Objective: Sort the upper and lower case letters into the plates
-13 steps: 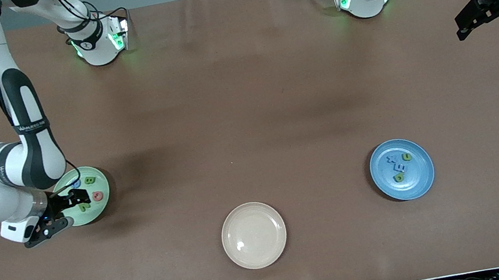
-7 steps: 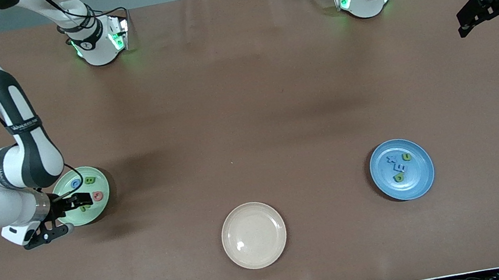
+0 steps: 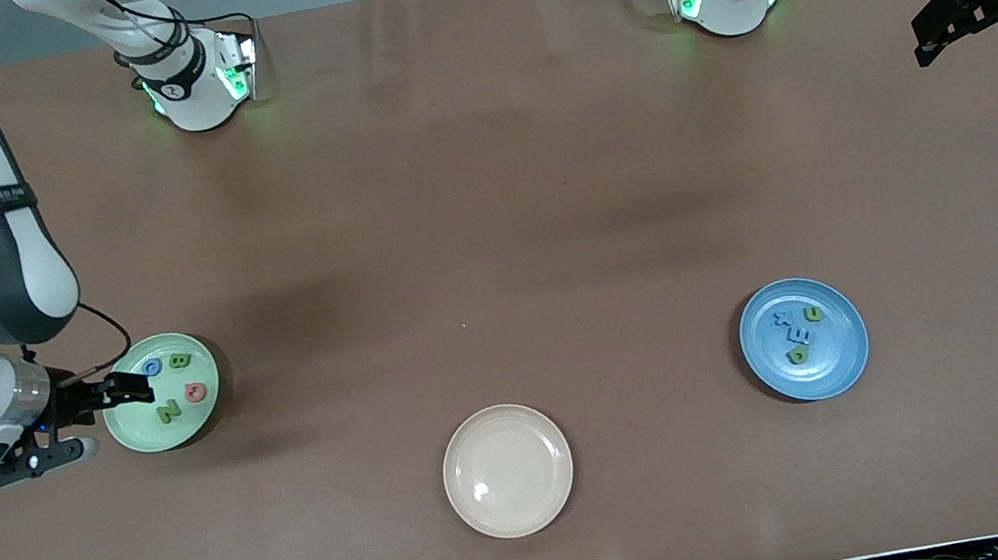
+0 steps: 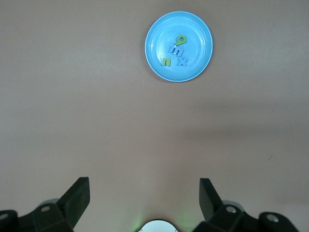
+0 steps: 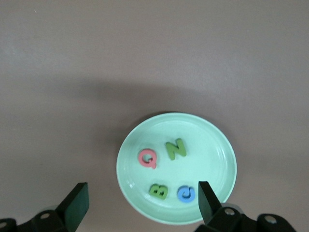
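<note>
Pale mint green, the round shallow plate [image 3: 161, 392] sits toward the right arm's end of the table, holding four chunky toy capitals: a blue letter G [image 3: 152, 365], a green letter B [image 3: 179, 359], a pink letter Q [image 3: 194, 392] and a green letter N [image 3: 167, 412]. They lie flat and apart from one another, each turned its own way (the N's strokes run aslant to the others). In the right wrist view the same four show clearly: Q [image 5: 147, 158], N [image 5: 175, 149], B [image 5: 158, 191], G [image 5: 186, 194].

The medium blue round plate [image 3: 804, 338] lies toward the left arm's end, carrying four small letters clustered near its middle: two blue, two green, too small to read with confidence.

A cream-beige round plate [image 3: 508, 470] rests between the two, nearer the front camera.

The right gripper [image 3: 134, 387] hovers over the mint plate's rim, fingers spread and holding nothing. The left gripper [image 3: 928, 41] waits high over the table's edge at its own end, fingers spread wide as well, empty.
</note>
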{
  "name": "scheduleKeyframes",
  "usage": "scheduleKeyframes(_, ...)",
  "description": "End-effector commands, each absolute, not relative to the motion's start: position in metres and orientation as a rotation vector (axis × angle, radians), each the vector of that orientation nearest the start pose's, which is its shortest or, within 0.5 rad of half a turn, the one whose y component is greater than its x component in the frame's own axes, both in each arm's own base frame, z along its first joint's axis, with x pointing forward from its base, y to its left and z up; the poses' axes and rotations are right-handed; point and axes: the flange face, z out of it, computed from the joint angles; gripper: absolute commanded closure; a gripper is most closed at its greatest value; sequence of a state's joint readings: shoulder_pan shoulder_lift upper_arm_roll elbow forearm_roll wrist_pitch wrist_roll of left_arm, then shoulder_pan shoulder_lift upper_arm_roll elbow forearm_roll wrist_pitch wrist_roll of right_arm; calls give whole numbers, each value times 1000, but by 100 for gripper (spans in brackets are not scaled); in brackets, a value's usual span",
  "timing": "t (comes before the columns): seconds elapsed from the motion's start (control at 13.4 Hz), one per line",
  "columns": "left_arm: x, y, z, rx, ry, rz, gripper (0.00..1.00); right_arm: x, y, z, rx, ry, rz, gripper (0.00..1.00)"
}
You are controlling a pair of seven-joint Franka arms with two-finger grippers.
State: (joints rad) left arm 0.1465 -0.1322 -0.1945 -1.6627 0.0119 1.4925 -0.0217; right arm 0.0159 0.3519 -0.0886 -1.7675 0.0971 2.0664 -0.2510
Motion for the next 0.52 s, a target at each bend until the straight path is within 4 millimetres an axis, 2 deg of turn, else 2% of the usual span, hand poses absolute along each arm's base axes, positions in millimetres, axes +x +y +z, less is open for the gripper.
scheduleKeyframes(0.0, 500, -29, 650, -3123, 64, 54, 0, 614, -32, 392, -3061, -142, 29, 0)
scheduleKeyframes(0.07, 499, -29, 650, -3122, 64, 59, 0, 607, -33, 404, -3056, -139, 26, 0)
scheduleKeyframes(0.15, 499, -29, 650, -3122, 64, 59, 0, 599, -33, 424, -3059, -121, 35, 0)
scheduleKeyframes(0.3, 499, -28, 650, -3122, 62, 59, 0, 586, -35, 471, -3054, -62, 66, 0)
scheduleKeyframes(0.45, 498, -28, 651, -3122, 62, 59, 0, 571, -39, 513, -3074, -79, 42, 0)
